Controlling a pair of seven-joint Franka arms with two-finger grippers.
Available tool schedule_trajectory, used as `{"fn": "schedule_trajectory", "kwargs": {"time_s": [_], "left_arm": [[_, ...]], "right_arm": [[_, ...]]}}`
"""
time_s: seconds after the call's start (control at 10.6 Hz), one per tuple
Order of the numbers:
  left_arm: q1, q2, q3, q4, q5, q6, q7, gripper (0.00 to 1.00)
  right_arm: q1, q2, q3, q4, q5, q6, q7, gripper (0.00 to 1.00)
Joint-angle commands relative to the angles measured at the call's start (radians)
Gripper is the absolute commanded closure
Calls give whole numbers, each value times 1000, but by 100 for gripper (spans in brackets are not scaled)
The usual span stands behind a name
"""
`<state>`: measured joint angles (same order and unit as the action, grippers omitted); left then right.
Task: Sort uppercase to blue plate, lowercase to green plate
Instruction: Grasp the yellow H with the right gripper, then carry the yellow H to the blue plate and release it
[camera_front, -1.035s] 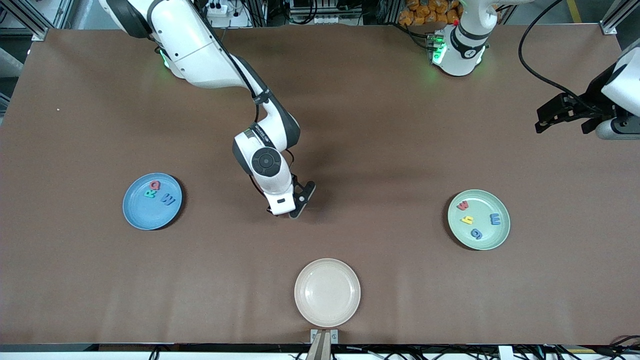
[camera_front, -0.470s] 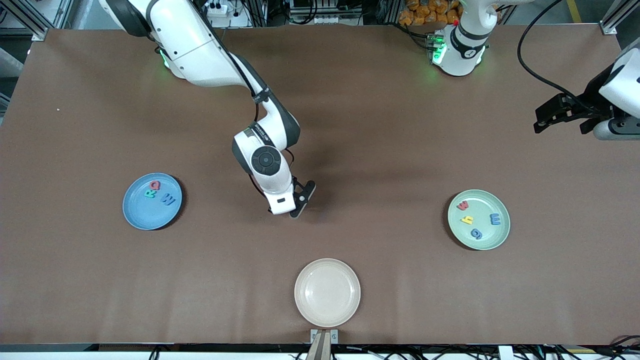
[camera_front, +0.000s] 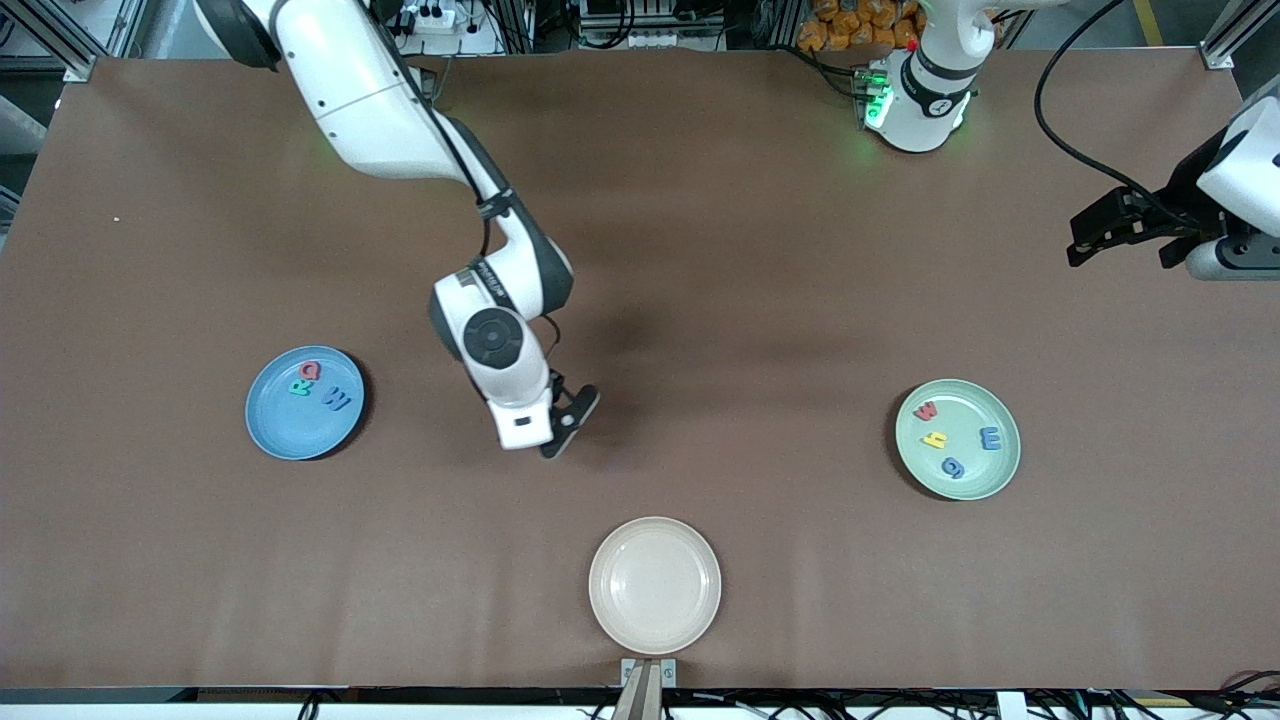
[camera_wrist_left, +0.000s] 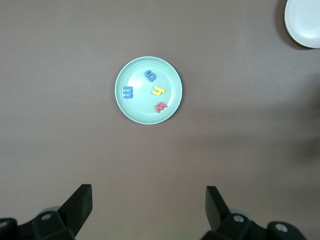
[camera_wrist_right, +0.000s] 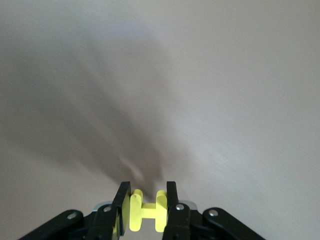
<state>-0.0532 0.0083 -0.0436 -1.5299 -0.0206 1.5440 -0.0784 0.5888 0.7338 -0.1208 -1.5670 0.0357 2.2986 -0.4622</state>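
foam H (camera_wrist_right: 146, 213), letters w (camera_front: 926, 410), h (camera_front: 935, 439)

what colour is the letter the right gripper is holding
Yellow: the capital H is pinched in the right gripper, best seen in the right wrist view.

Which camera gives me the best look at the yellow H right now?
The right wrist view: the yellow H sits pinched between the right end effector fingers, filling the foreground. In the front view the H is hidden by that end effector, over bare table. The left wrist view does not show it.
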Motion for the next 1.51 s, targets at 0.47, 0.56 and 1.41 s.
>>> {"fn": "schedule_trajectory", "kwargs": {"time_s": [0.47, 0.56, 1.41], "left_arm": [[7, -2, 1, 1, -12, -13, 3, 0], [7, -2, 1, 1, -12, -13, 3, 0], [7, -7, 2, 8, 37, -13, -12, 0]], "right_arm": [[-30, -189, -304, -44, -7, -338, -86, 100], [-76, -189, -315, -45, -5, -341, -160, 100], [-236, -171, -309, -156, 29, -335, -322, 25]]}}
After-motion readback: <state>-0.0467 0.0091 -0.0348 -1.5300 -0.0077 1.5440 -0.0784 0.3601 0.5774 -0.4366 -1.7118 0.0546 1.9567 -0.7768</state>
